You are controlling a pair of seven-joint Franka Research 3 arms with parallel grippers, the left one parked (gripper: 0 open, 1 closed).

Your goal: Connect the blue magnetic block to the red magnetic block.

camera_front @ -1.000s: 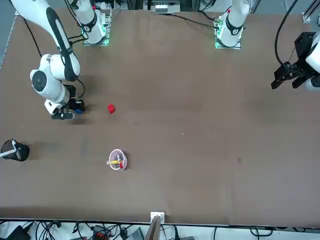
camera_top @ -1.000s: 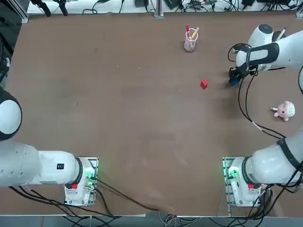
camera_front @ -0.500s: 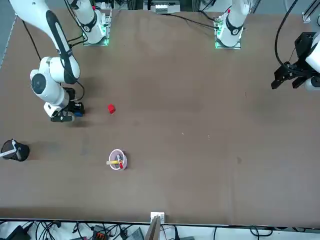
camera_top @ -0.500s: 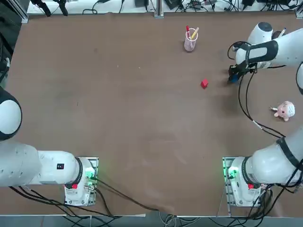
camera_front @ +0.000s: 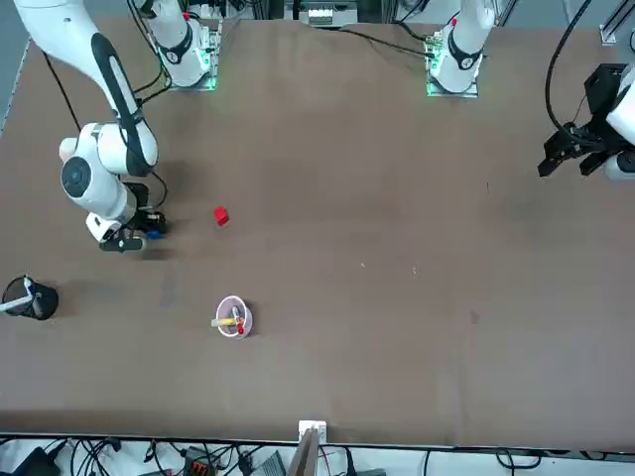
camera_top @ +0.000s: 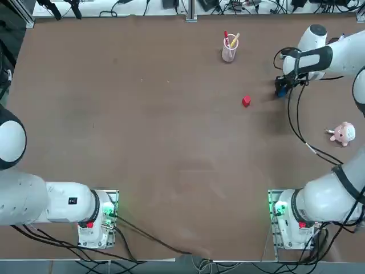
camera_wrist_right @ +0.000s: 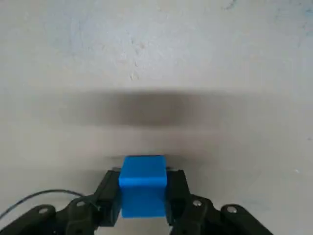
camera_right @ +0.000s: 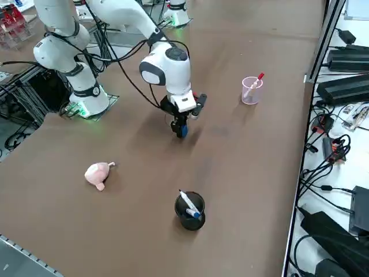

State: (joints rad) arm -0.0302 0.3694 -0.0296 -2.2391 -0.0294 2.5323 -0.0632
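Note:
The blue magnetic block (camera_wrist_right: 143, 185) sits clamped between the two fingers of my right gripper (camera_wrist_right: 143, 193), lifted off the table with its shadow cast below. In the top view the right gripper (camera_top: 280, 91) hangs at the far right of the table, the blue magnetic block (camera_top: 281, 93) peeking under it. The red magnetic block (camera_top: 246, 101) lies on the table a short way to the gripper's left, apart from it. From across the table the red magnetic block (camera_front: 220, 215) and the held blue magnetic block (camera_front: 151, 234) both show. The side view shows the blue magnetic block (camera_right: 181, 131) just above the tabletop.
A clear cup with pens (camera_top: 229, 48) stands at the back behind the red block. A pink plush toy (camera_top: 343, 133) lies nearer the arm's base at the right. A black cup with a pen (camera_right: 189, 210) stands by the right edge.
My right gripper has drifted slightly toward the back of the table, carrying the blue block. The red block has not moved.

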